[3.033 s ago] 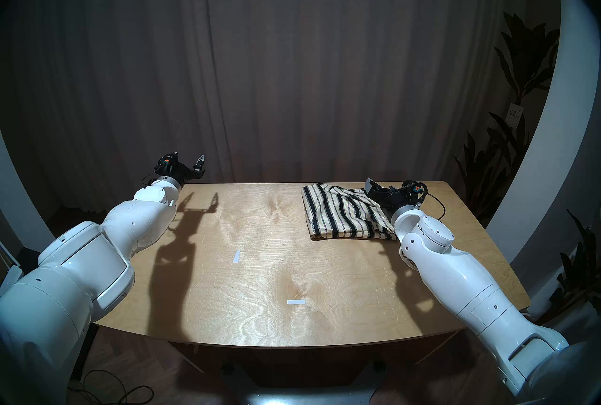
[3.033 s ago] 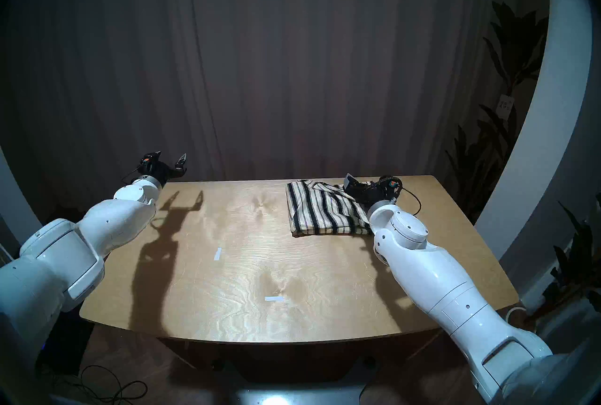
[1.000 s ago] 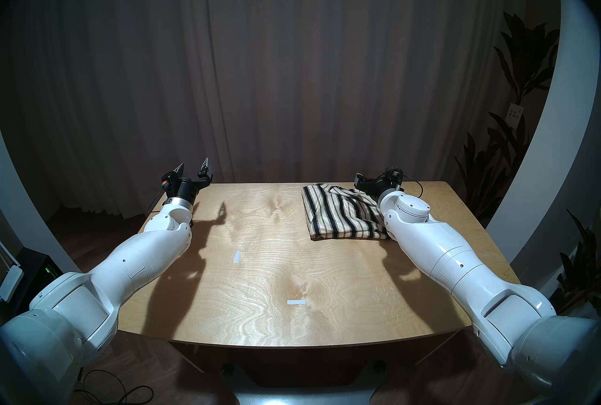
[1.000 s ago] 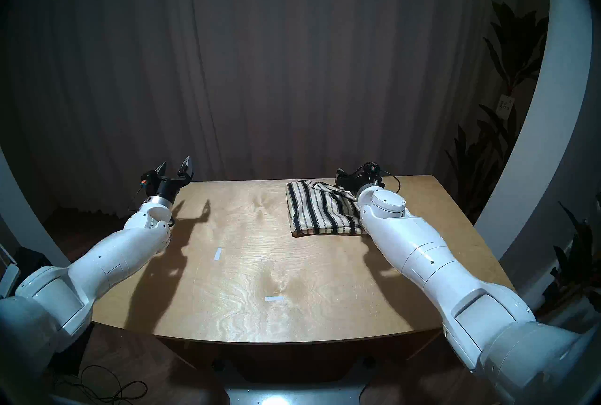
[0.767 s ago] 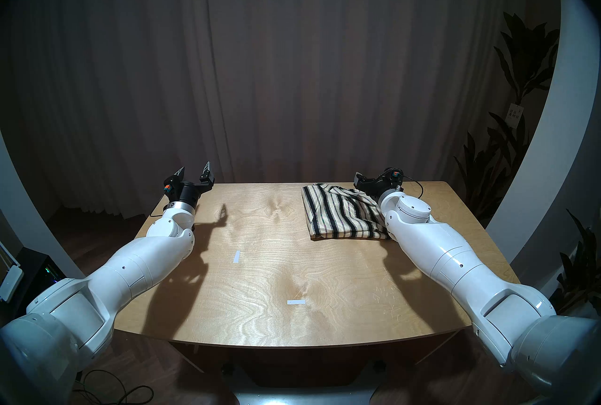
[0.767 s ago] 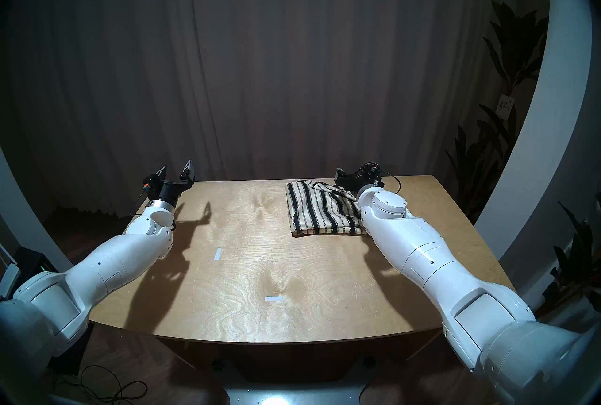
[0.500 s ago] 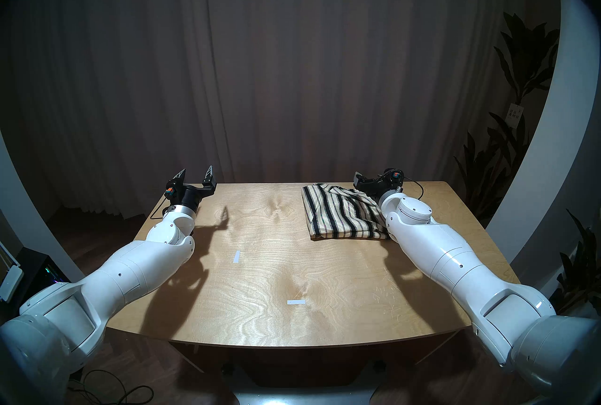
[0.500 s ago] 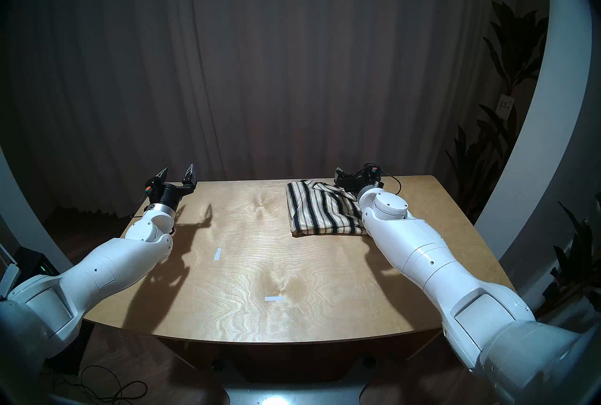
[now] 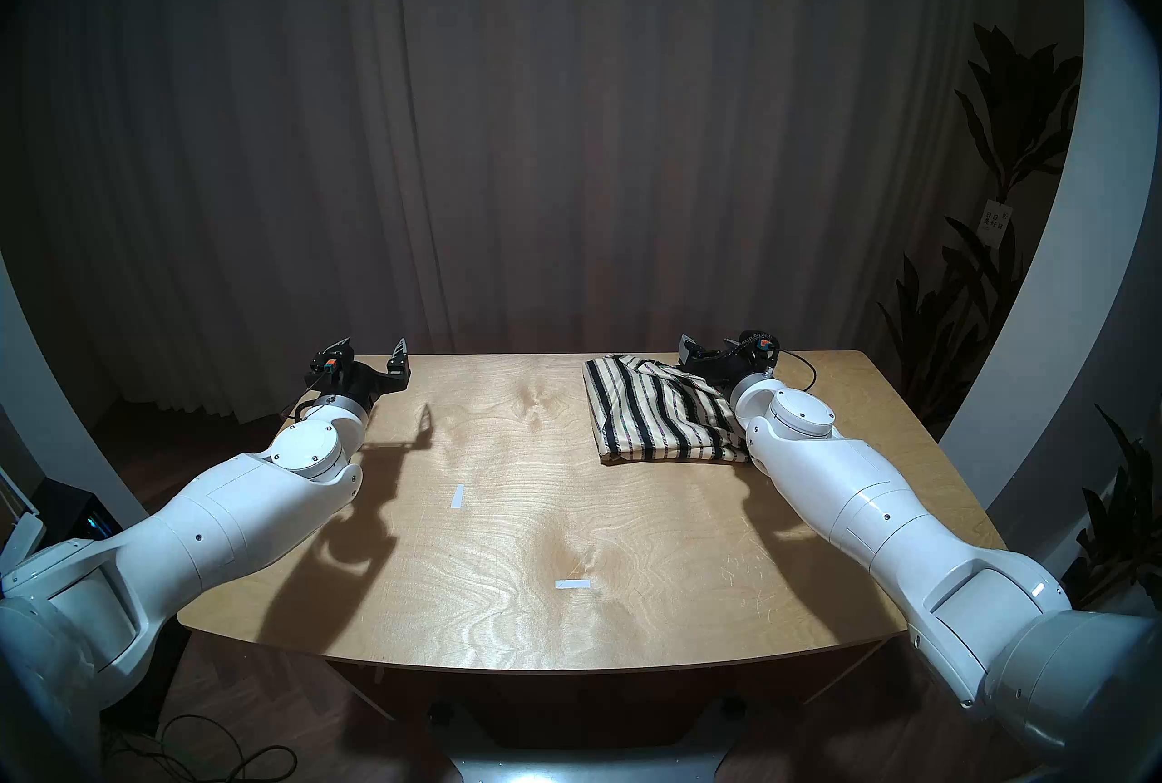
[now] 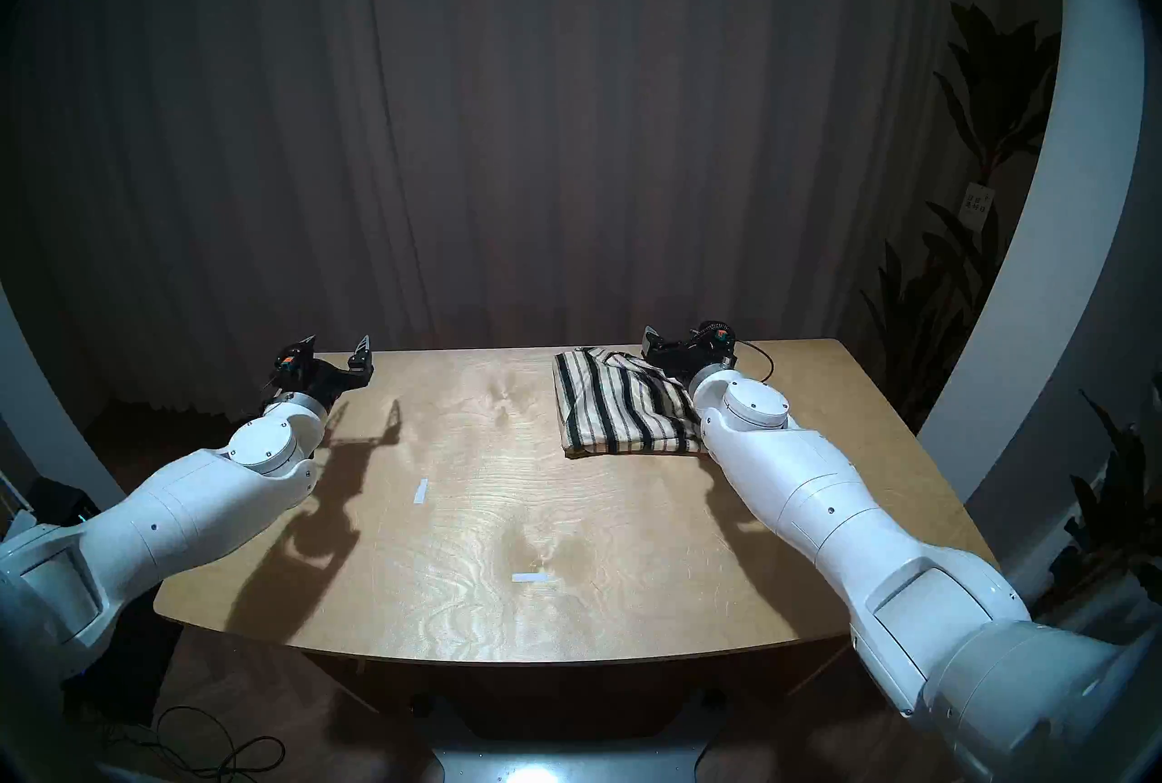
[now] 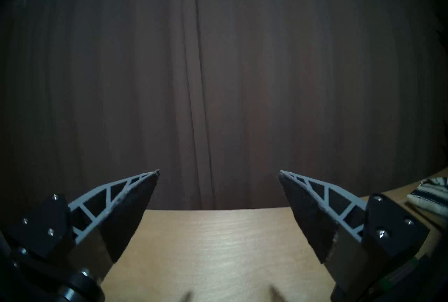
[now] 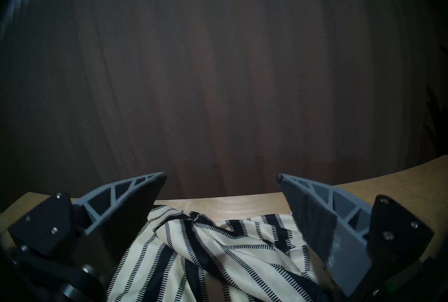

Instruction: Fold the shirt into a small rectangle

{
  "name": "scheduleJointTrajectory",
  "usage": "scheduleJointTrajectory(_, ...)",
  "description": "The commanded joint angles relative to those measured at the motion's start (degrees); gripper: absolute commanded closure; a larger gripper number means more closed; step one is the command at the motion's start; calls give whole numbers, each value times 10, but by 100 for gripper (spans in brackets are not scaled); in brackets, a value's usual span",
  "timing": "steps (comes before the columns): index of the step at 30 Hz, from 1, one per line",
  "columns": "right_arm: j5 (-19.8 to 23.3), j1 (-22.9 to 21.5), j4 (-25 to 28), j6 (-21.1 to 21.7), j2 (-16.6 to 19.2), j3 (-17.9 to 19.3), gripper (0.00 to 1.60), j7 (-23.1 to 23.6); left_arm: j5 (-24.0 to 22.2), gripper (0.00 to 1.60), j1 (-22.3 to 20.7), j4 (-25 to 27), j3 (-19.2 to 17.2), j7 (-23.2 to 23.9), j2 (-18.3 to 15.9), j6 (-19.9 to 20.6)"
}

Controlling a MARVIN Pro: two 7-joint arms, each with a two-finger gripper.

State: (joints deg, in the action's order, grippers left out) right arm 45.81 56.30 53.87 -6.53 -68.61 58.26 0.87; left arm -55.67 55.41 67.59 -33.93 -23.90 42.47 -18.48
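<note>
The shirt [image 9: 660,411], cream with bold black stripes, lies folded into a rough rectangle at the far right of the wooden table [image 9: 566,524], its top layer rumpled. In the right wrist view the shirt [image 12: 206,253] fills the space below my right gripper [image 12: 221,175], which hovers open over its far right part with nothing between the fingers. From the head, that right gripper [image 9: 691,351] sits at the shirt's back right corner. My left gripper [image 9: 373,348] stands open and empty over the table's far left corner, and the left wrist view shows the left gripper [image 11: 218,173] facing the curtain.
Two white tape marks [image 9: 457,496] [image 9: 572,584] lie on the table's middle and near part. A dark curtain [image 9: 566,134] hangs behind the far edge. Potted plants [image 9: 981,322] stand to the right, and cables [image 9: 207,756] lie on the floor at the left.
My left gripper has drawn back a little at the far left corner. The right gripper has edged slightly left over the shirt. The shirt has not moved.
</note>
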Motion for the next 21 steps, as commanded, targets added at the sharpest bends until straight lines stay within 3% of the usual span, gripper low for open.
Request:
scheduleJointTrajectory(1, -8, -30, -25, -46, -19, 5, 0, 11, -28, 0, -16, 26, -23, -40, -12, 44)
scheduleJointTrajectory(12, -26, -53, -82, -86, -41, 4, 0, 11, -105, 0, 10, 2, -34, 85, -19, -21)
scheduleJointTrajectory(14, -28, -56, -89, -88, -43, 5, 0, 12, -127, 0, 14, 0, -38, 105, -21, -24)
scheduleJointTrajectory(21, -31, -66, -118, -103, -50, 8, 0, 23, -138, 0, 5, -38, -34, 161, -12, -28)
